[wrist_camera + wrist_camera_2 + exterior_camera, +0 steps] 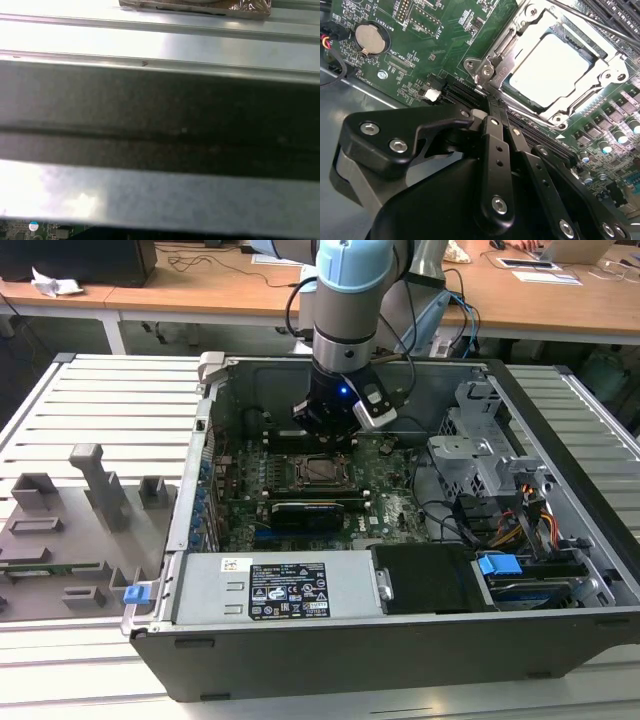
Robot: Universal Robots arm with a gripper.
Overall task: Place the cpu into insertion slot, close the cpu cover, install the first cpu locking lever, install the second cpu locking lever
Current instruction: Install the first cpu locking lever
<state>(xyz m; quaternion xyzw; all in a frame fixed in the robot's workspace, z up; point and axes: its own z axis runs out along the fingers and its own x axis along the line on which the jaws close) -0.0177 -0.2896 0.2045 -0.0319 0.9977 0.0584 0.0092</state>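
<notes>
Black gripper (pixel 492 107): fingers pressed together, empty, tips at the socket corner. Pale silver square cpu (pixel 551 69): seated in grey-rimmed insertion slot (pixel 325 471), under closed grey metal cpu cover (pixel 517 40).

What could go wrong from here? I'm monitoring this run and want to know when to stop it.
The tool, fingers together, sits right at the corner of the cpu cover, which lies over the cpu. A slip could scrape the green board or the black slots beside it. Pressing off-centre might strain the cover's frame. The arm hangs deep in the case, near its cables.
</notes>
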